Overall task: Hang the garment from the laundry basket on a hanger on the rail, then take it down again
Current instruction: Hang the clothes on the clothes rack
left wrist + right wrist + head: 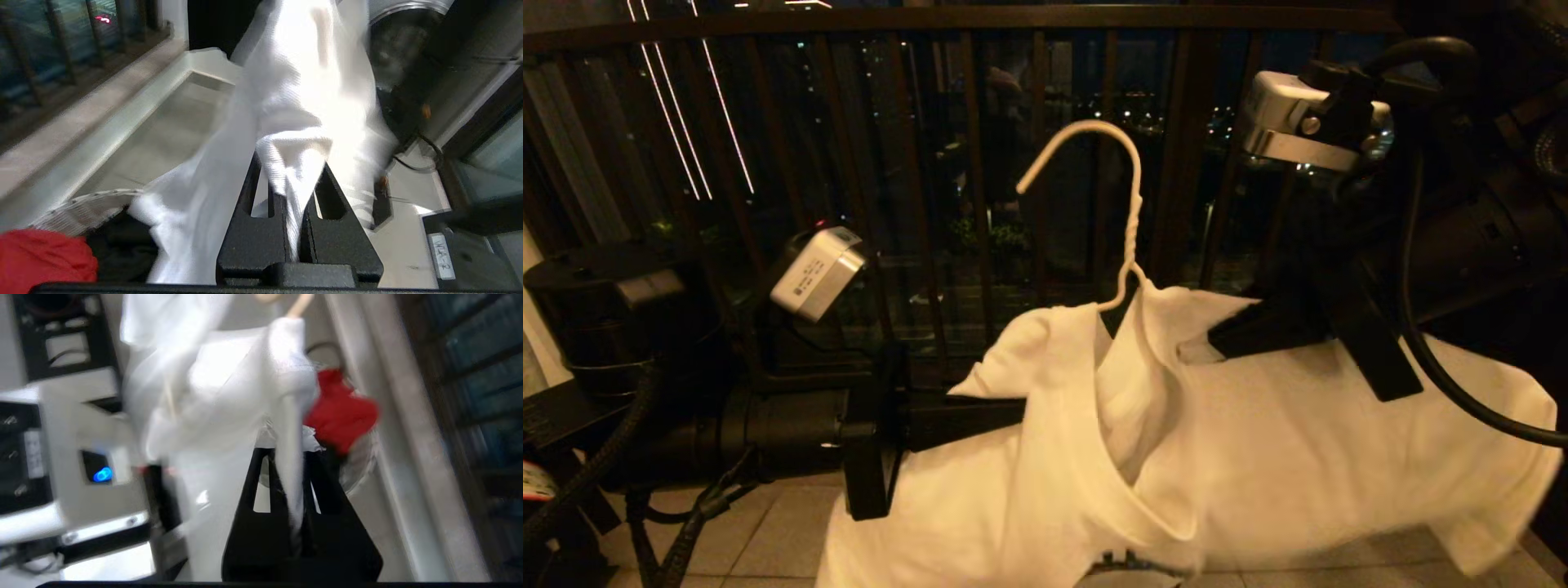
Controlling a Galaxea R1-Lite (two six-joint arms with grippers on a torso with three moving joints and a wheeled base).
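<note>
The garment (pixel 1258 457), a white T-shirt, hangs spread between both arms in front of me. The white wire hanger (pixel 1132 233) sticks up out of its collar with the hook free in the air. From the left, my left gripper (pixel 1013 411) reaches in and is shut on the shoulder cloth (pixel 292 179). My right gripper (pixel 1215 339) comes from the right and is shut on a fold of the garment (pixel 288 457) beside the collar. Below it sits the laundry basket (pixel 365 467), whose woven rim (pixel 81 202) shows under the cloth. The railing's top rail is in view.
A dark brown railing of vertical bars (pixel 980 163) runs close behind the hanger. A red cloth (pixel 45 257) and a black cloth (pixel 116 245) lie in the basket. Pale floor tiles (pixel 768 539) and a light kerb (pixel 102 134) run along the railing.
</note>
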